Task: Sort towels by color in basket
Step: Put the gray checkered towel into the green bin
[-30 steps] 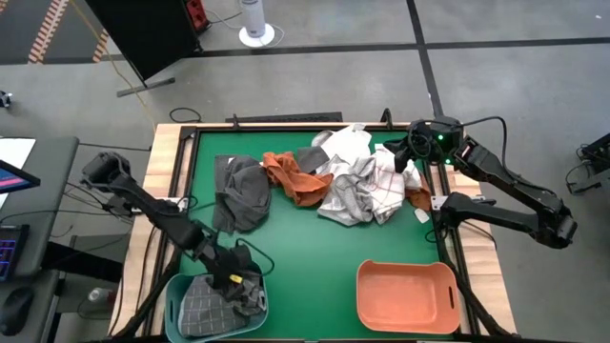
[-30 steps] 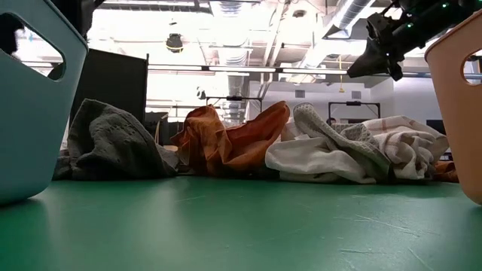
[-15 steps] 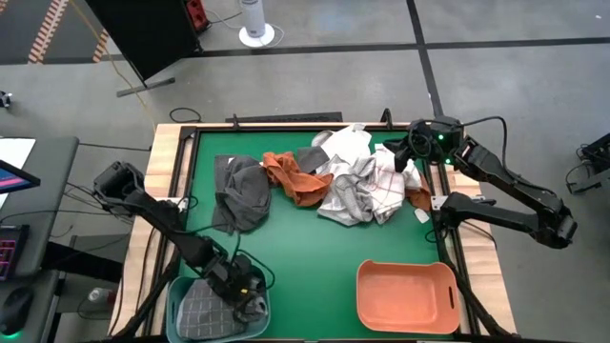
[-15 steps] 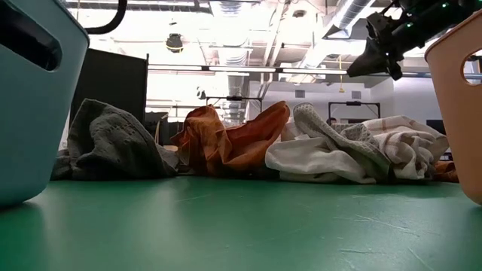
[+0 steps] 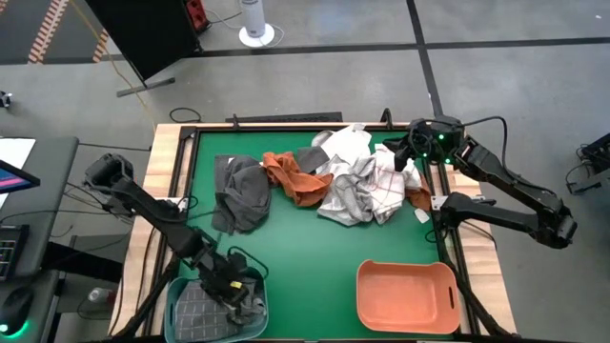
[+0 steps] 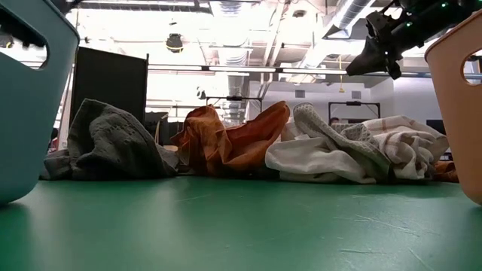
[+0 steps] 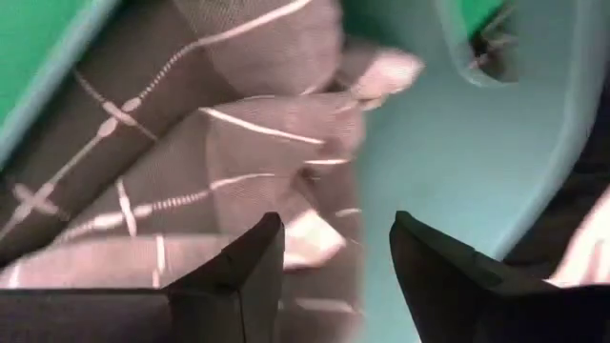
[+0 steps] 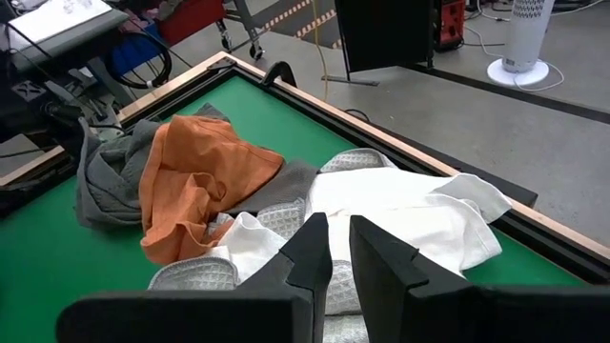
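My left gripper [image 5: 233, 291] hangs open over the teal basket [image 5: 172, 310] at the near left corner. Its fingers [image 7: 238, 276] stand apart just above a dark grey checked towel [image 7: 191, 143] that lies inside the basket [image 7: 448, 124]. The other towels lie heaped at the far side: dark grey [image 5: 243, 195], rust orange [image 5: 291, 179], white and light grey [image 5: 357, 181], white checked [image 5: 386, 191]. My right gripper [image 5: 402, 154] hovers above the pile's far right, its fingers [image 8: 310, 257] a narrow slit apart and holding nothing.
An orange basket [image 5: 364, 286] stands at the near right. Bare green mat lies between the baskets and the pile. A raised wooden rim [image 5: 176, 152] borders the table. The low view shows the teal basket [image 6: 30, 113] at left and the orange basket [image 6: 459, 98] at right.
My left gripper has dipped toward the near edge into the teal basket, rolled its wrist, then come up a little. The grey checked towel has stayed lying in the basket. The basket itself has shifted slightly. My right arm has kept still.
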Robot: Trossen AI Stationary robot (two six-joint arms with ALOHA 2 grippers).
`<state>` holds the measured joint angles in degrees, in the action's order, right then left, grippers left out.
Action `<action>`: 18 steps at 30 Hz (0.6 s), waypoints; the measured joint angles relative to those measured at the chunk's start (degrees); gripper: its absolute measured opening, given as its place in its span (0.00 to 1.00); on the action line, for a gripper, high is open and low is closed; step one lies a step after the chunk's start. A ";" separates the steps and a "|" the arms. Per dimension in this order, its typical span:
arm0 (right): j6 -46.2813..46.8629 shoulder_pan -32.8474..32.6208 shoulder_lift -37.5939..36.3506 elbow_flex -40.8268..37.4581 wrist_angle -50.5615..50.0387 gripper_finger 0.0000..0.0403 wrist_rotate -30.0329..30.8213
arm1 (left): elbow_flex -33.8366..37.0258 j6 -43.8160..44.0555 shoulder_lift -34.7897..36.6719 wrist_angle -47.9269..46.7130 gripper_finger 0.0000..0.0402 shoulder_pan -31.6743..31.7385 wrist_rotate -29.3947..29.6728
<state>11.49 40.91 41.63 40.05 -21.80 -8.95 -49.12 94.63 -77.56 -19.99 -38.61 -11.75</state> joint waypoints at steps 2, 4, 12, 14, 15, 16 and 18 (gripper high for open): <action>0.00 0.00 0.00 0.00 0.00 0.19 0.00 | 0.00 0.67 3.11 -0.41 0.45 -0.03 0.64; 0.00 0.00 0.00 0.00 0.00 0.19 0.00 | -0.01 1.20 5.87 -1.45 0.44 -0.21 1.07; -0.02 0.00 0.00 0.00 -0.01 0.19 0.01 | -0.01 -3.78 8.11 -2.63 0.38 -5.62 -5.81; -0.02 0.00 0.00 0.00 -0.07 0.19 0.01 | -0.02 -5.23 7.62 -2.34 0.36 -7.01 -6.43; -0.02 0.00 0.00 0.00 -0.07 0.19 0.00 | -0.02 -5.98 7.29 -2.56 0.35 -7.43 -6.49; -0.03 0.00 0.00 0.00 -0.20 0.19 0.01 | -0.02 -6.73 6.97 -2.98 0.34 -7.64 -6.51; -0.04 0.00 0.00 0.00 -0.18 0.19 0.00 | -0.02 -7.64 5.74 -5.17 0.33 -8.18 -6.49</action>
<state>11.44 40.91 41.63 40.05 -21.98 -8.95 -49.15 86.99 -71.82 -25.16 -46.79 -18.24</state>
